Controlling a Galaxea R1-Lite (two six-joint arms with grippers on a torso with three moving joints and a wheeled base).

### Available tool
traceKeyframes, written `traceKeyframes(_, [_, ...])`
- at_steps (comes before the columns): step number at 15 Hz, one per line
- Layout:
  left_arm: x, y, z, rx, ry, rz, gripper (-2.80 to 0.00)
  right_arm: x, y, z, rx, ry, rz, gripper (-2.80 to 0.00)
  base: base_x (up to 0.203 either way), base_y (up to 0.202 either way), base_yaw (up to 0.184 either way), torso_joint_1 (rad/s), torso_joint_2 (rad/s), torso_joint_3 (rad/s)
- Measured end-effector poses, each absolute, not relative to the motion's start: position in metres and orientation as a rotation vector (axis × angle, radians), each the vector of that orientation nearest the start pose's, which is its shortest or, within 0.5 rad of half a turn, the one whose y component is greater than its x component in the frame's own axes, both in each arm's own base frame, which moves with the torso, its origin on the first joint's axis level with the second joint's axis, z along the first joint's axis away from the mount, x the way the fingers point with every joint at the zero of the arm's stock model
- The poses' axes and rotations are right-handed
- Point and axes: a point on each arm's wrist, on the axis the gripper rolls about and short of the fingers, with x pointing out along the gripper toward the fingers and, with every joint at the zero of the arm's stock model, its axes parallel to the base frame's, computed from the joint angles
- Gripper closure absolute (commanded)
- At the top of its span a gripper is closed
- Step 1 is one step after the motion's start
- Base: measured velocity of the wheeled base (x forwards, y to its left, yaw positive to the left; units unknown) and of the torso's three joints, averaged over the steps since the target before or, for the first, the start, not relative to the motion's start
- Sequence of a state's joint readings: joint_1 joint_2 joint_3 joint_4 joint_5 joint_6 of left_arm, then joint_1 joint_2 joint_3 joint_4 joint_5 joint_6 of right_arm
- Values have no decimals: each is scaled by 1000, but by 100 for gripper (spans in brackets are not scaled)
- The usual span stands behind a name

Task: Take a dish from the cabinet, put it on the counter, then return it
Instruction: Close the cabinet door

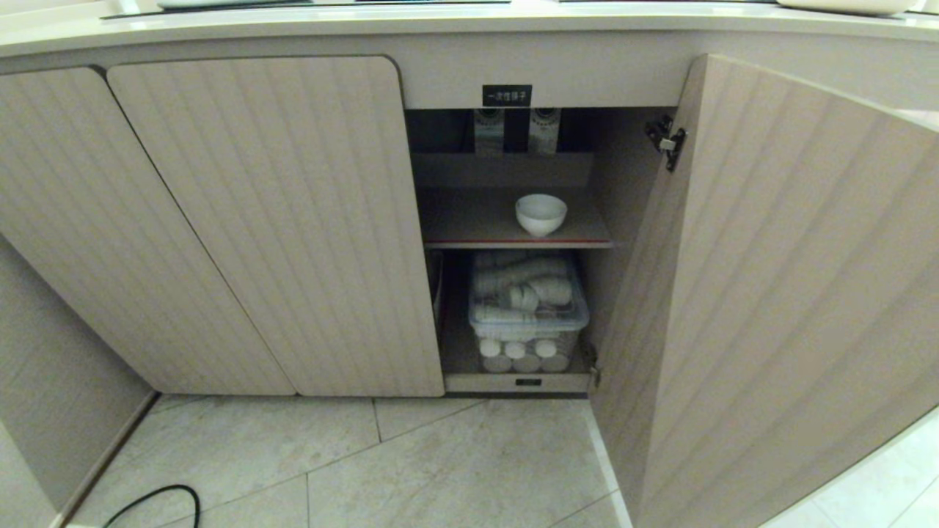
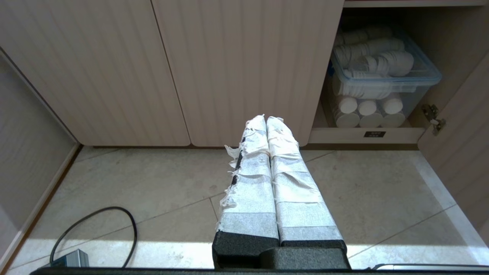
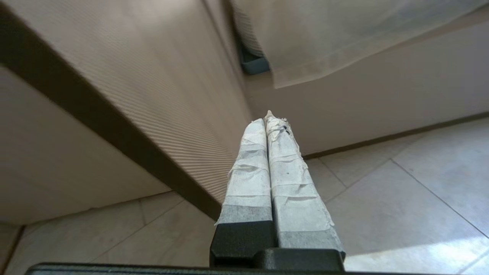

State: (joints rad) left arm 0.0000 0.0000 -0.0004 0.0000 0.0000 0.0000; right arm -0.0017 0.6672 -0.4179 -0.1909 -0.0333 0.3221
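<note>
Glossy white ceramic, the small round dish (image 1: 541, 213) stands upright on the red-edged upper shelf (image 1: 469, 224) of the low beige wood-grain cabinet (image 1: 279, 220), whose ribbed right-hand door (image 1: 792, 293) is swung wide open beneath the long beige bench (image 1: 469, 26). On the lower shelf, directly below the dish, sits a clear plastic bin (image 1: 528, 315) of stacked white cups. Neither arm appears in the head view: the left gripper (image 2: 266, 119), its tape-wrapped fingers pressed together, hangs above the pale tiled floor (image 2: 363, 191) before the closed doors, and the right gripper (image 3: 268, 118), fingers likewise together and empty, lies near the ribbed face of a door.
</note>
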Motion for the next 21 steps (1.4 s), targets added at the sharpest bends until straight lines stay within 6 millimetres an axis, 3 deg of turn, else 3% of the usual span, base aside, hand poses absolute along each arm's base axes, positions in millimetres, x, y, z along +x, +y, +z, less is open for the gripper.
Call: traceKeyframes(21, [-23, 0, 76, 0, 0, 0, 0, 53, 4, 217, 358, 61, 193, 0, 0, 0, 0, 0, 0, 0])
